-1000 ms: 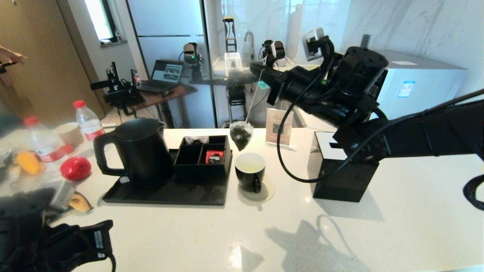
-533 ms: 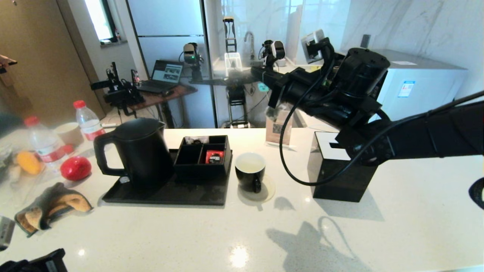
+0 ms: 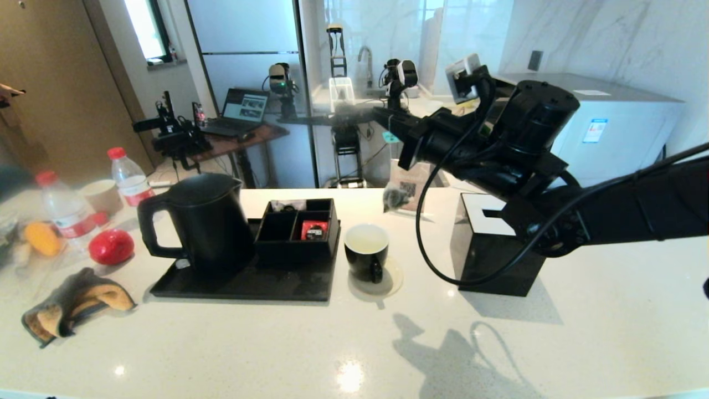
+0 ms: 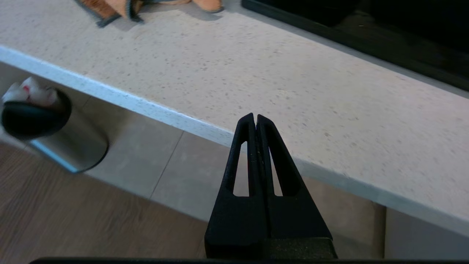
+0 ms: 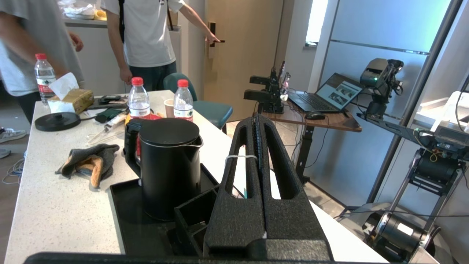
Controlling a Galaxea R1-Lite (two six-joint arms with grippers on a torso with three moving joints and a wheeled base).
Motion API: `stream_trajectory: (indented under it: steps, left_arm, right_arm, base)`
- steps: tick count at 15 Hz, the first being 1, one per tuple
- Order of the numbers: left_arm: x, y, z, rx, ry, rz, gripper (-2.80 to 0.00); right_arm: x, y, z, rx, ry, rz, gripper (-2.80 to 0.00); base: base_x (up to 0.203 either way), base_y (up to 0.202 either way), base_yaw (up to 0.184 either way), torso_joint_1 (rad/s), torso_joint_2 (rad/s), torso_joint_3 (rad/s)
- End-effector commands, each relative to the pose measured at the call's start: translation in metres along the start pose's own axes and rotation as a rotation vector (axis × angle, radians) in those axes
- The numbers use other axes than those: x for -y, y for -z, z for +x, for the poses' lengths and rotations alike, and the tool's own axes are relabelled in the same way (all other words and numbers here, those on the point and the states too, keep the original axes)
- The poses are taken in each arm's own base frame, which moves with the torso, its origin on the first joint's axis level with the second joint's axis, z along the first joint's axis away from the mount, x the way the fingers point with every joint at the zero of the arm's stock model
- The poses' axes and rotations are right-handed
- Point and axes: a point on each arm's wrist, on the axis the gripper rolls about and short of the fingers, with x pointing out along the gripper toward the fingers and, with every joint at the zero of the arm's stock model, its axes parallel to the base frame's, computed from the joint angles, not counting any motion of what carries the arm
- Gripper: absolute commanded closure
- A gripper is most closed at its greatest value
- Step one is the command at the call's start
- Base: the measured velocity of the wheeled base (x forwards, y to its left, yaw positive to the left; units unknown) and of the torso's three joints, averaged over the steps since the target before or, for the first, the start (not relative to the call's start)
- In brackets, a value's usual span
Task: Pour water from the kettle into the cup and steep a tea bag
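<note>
Kettle (image 3: 202,221) stands on the black tray (image 3: 243,285), left of the compartment box (image 3: 299,227); the cup (image 3: 366,252), on its coaster, sits just right of that tray. Above and behind the cup, the tea bag (image 3: 394,198) hangs by its string from the right gripper (image 3: 388,114), whose fingers are pressed together, seemingly on the string. The left gripper (image 4: 255,119), closed and empty, sits low at the counter's (image 4: 293,95) front edge.

tea bag (image 3: 395,198) blurred, bin (image 4: 36,121) cut off
</note>
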Motion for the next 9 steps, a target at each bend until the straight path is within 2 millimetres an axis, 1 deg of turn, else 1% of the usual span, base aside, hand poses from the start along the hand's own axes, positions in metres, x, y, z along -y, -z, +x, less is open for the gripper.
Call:
stream_trajectory:
  steps: [1, 5, 7, 9]
  left_arm:
    - [-0.006, 0.007, -0.02, 0.136, 0.079, -0.01, 0.0]
    - [-0.008, 0.014, -0.028, 0.182, 0.212, 0.08, 0.0]
    - [-0.008, 0.018, -0.031, 0.215, 0.269, 0.158, 0.0]
    - [-0.011, 0.026, -0.034, 0.229, 0.286, 0.222, 0.0]
  right_arm:
    - [0.0, -0.004, -0.002, 0.011, -0.001, -0.005, 0.0]
    - [-0.001, -0.01, -0.003, 0.021, -0.001, -0.009, 0.0]
    - [-0.001, -0.009, -0.004, 0.015, -0.001, -0.008, 0.0]
    - [-0.002, -0.005, -0.006, 0.004, 0.001, -0.005, 0.0]
  base:
    - [0.0, 0.0, 0.0, 0.0, 0.0, 0.0]
    - [0.0, 0.0, 0.0, 0.0, 0.0, 0.0]
    - [0.0, 0.0, 0.0, 0.0, 0.0, 0.0]
    - [0.0, 0.0, 0.0, 0.0, 0.0, 0.0]
